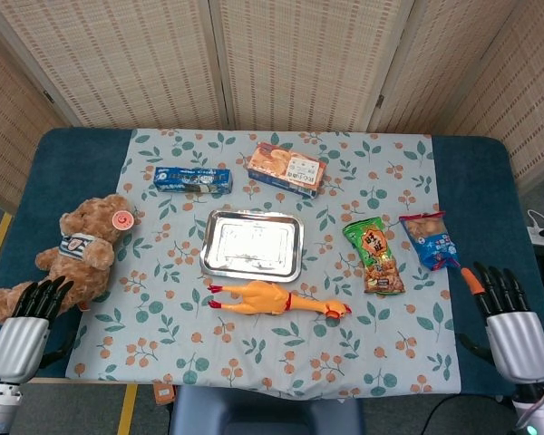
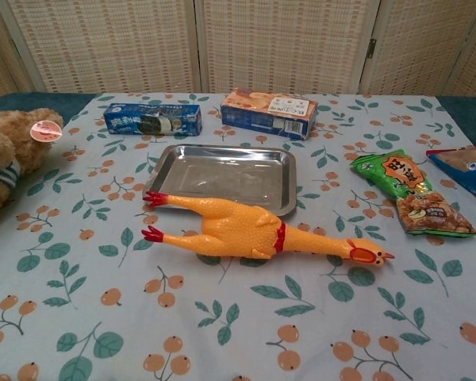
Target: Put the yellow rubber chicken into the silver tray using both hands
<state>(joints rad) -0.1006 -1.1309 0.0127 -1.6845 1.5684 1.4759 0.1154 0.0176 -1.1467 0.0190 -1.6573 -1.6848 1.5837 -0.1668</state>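
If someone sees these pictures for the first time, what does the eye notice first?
The yellow rubber chicken lies lengthwise at the table's middle, just in front of the shiny silver tray, which holds nothing. A brown teddy bear sits at the left edge, and the left hand and right hand wait at the near corners, holding nothing.

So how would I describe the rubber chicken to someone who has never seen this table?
Find the silver tray in the middle of the leaf-print cloth. The chicken lies just in front of it, on the robot's side, head toward the snack bags. It is the only long yellow thing, with red feet.
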